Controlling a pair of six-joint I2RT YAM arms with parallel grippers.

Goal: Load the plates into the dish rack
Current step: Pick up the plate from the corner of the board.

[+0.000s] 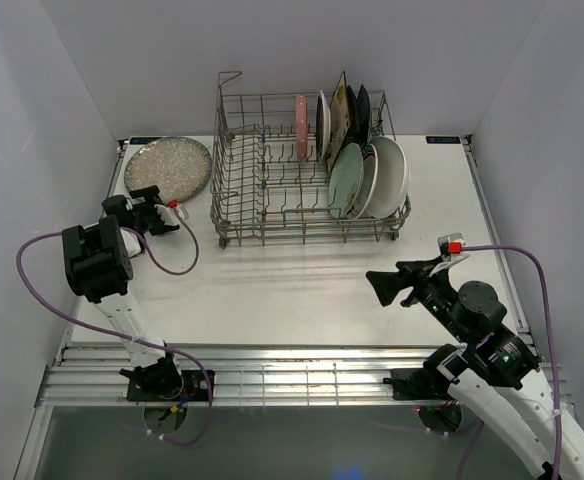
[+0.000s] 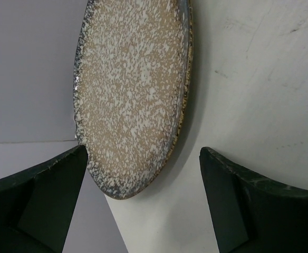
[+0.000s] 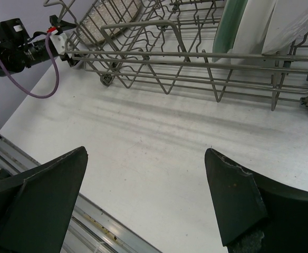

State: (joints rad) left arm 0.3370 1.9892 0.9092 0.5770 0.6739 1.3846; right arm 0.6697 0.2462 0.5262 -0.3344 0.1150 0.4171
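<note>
Likely stiff, slippery and breakable, the speckled plate left of the dish rack is best pinched at its rim by the wide-open, empty left gripper.

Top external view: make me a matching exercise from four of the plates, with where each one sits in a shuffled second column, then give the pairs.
Things:
1. speckled plate
2. pink plate
3. pale green plate
4. white plate

Places:
A. standing in the dish rack, right end of its near row
B. lying flat on the table, left of the rack
C. standing in the rack's far row
D. standing at the left end of the near row's group

Pairs: 1-B, 2-C, 3-D, 4-A.
</note>
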